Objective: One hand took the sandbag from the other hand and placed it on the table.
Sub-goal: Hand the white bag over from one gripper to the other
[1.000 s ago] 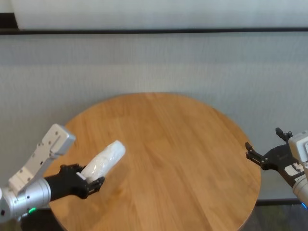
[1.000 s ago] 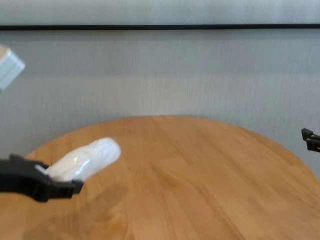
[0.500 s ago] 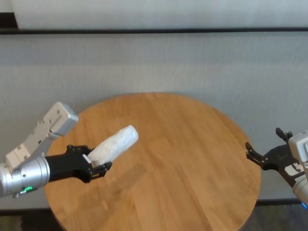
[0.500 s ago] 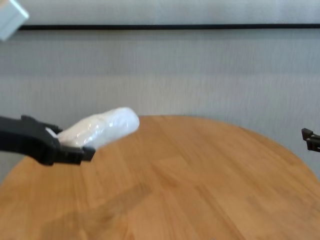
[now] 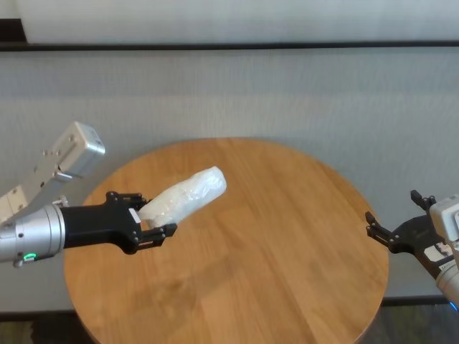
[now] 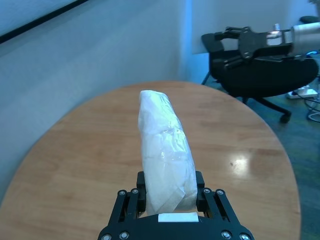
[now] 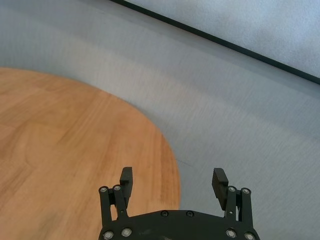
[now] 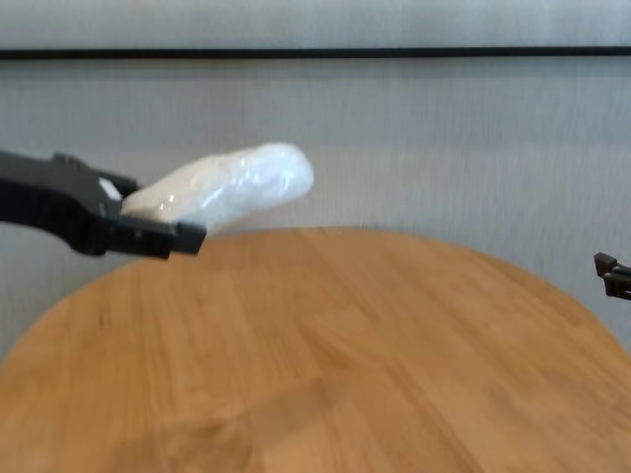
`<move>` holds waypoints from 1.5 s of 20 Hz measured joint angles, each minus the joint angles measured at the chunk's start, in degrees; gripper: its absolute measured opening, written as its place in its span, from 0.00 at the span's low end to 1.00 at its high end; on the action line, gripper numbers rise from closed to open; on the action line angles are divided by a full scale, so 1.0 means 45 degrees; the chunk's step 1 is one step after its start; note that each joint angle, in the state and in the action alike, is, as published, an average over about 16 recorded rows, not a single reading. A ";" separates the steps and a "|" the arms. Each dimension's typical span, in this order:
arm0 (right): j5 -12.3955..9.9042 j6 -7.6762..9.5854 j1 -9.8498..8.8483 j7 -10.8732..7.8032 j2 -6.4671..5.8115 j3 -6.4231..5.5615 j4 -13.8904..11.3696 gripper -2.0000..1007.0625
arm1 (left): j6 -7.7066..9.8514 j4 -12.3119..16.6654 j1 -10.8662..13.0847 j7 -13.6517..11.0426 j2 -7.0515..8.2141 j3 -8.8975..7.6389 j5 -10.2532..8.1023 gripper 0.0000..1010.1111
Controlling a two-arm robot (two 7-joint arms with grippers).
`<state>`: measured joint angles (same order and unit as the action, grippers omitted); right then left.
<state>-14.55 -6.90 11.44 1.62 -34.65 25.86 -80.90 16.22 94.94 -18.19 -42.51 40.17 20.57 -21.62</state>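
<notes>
Change since earlier: our left gripper (image 5: 148, 226) has risen and swung inward, carrying the sandbag (image 5: 185, 198) higher above the table (image 5: 287, 244); our right gripper (image 5: 391, 233) has not shifted.
Left gripper: its two black fingers are clamped on the pinched end of the sandbag, well above the table's left part.
Sandbag: a soft white bag in crinkly clear plastic; it juts straight out ahead of the left gripper's fingertips, rounded end farthest from the gripper and tilted slightly upward, touching nothing but the fingers.
Left wrist view: we see the bag (image 6: 165, 155) running forward from between the fingers (image 6: 210, 197), with the wooden top below it.
Right gripper: it hangs just off the table's right edge, well apart from the sandbag, fingers (image 7: 220, 182) spread wide with nothing between them.
Table: round, light orange-brown planks, below both grippers.
</notes>
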 joint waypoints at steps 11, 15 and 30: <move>0.0000 0.0000 0.0000 0.0000 0.0000 0.0000 0.0000 0.99 | -0.0895 -0.0105 -0.0851 -0.1833 0.0394 0.0725 -0.0611 0.56; 0.0000 0.0000 0.0000 0.0000 0.0000 0.0000 0.0000 0.99 | -0.1084 -0.0278 -0.1126 -0.2188 0.0343 0.1105 -0.0645 0.56; 0.0000 0.0000 0.0000 0.0000 0.0000 0.0000 0.0000 0.99 | -0.1477 -0.0918 -0.1820 -0.2772 0.0203 0.2113 -0.0644 0.56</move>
<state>-14.55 -6.90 11.43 1.62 -34.65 25.86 -80.91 9.57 90.81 -26.38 -54.99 41.08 30.08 -24.52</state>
